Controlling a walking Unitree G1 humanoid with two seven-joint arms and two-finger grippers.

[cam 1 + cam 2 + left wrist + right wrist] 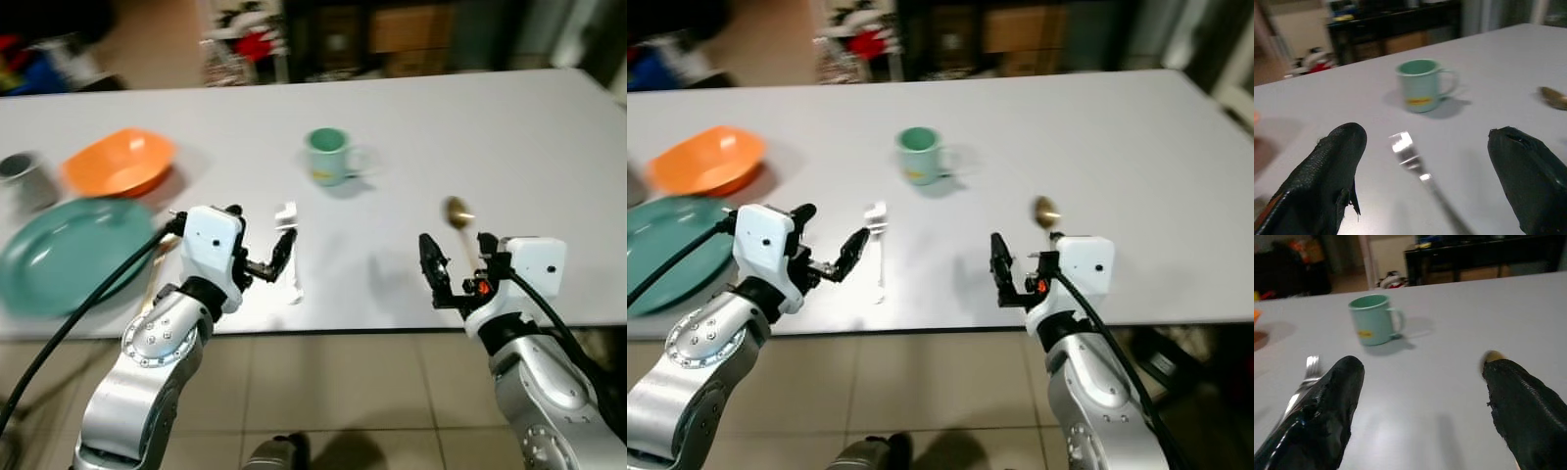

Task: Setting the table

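A silver fork (291, 250) lies on the white table (549, 147) near its front edge. My left gripper (263, 232) hovers just over the fork's near end, fingers open, and in the left wrist view the fork (1409, 154) lies between them. A gold spoon (458, 211) rests to the right, its handle hidden behind my right gripper (458, 257), which is open and holds nothing. A pale green mug (328, 155) stands farther back in the middle. At the left are a teal plate (69, 255) and an orange bowl (118, 162).
A grey cup (24, 176) stands at the far left edge, behind the plate. A thin yellowish utensil (157, 274) pokes out beside the plate under my left arm. Dark furniture and clutter stand beyond the table's far edge. Tiled floor lies below the front edge.
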